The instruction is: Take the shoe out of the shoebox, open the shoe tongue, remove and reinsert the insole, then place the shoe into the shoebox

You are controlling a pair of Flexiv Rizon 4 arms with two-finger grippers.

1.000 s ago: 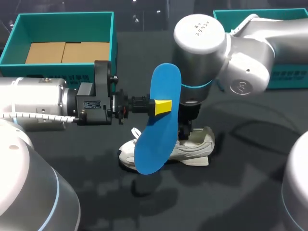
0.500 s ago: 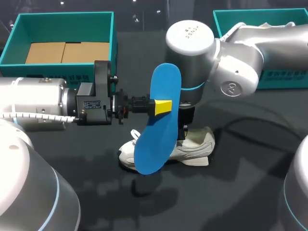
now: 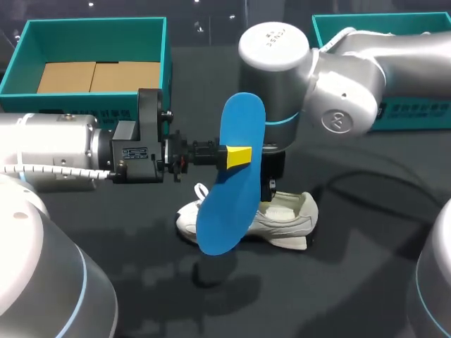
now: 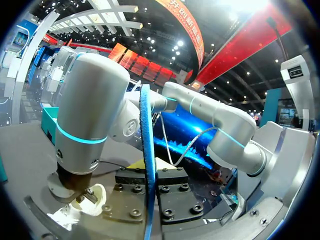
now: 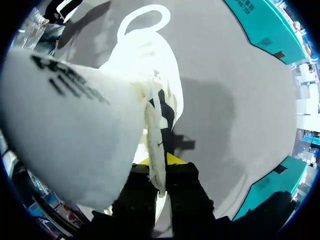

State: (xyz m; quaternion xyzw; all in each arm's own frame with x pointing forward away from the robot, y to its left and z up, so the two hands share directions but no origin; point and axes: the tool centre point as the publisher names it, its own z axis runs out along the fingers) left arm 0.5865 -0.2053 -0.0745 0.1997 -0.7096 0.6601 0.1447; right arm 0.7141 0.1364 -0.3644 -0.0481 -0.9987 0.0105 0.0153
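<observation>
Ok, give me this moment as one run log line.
step: reinsert pending | left hand: shut on blue insole, held upright in air | right hand: shut on white shoe, resting on table

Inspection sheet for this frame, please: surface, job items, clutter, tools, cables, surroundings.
Surface: dark table.
Job's things: white shoe mid-table; blue insole held upright in the air; teal left shoebox holding cardboard; teal right shoebox partly behind the right arm.
Clutter: nothing seen.
Tools: left tool shut on the insole; right tool down at the shoe, shut on its upper.
Cables: wrapped cable along the left arm.
Surroundings: nothing seen reaching over the table.
</observation>
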